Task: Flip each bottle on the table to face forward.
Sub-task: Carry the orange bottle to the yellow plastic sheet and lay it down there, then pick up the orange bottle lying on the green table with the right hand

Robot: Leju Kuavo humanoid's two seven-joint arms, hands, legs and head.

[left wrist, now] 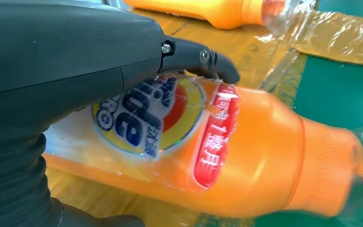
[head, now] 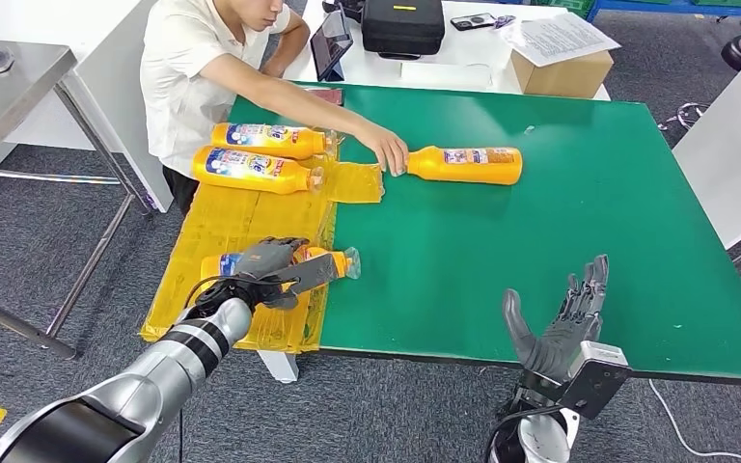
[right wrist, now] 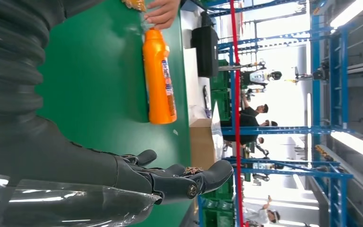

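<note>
- Where the yellow sheet (head: 222, 227) covers the left part of the green table (head: 560, 241), the left hand (head: 272, 268) lies over the nearest orange bottle (head: 323, 262), fingers wrapped across its body; the bottle lies on its side at the near edge of the sheet, cap end pointing toward the green surface.
- Left wrist view: a finger lies along the far side of that bottle (left wrist: 264, 156), the thumb beside its near side; blue lettering on a yellow and red badge faces the camera.
- Right hand (head: 564, 323): spread, palm turned inward, holding nothing, raised over the near edge of the table and well apart from every bottle.
- Two further orange bottles lie on their sides on the far part of the sheet, one (head: 268, 140) just behind the other (head: 256, 171), labels visible, caps toward the green surface.
- A fourth bottle (head: 468, 164) lies on its side on the green surface; a person's hand (head: 386, 151) touches its cap end.
- Person in a white shirt (head: 188, 68) sits at the far left corner.
- Beyond the table: a cardboard box (head: 560, 69) and a black case (head: 402, 26).
</note>
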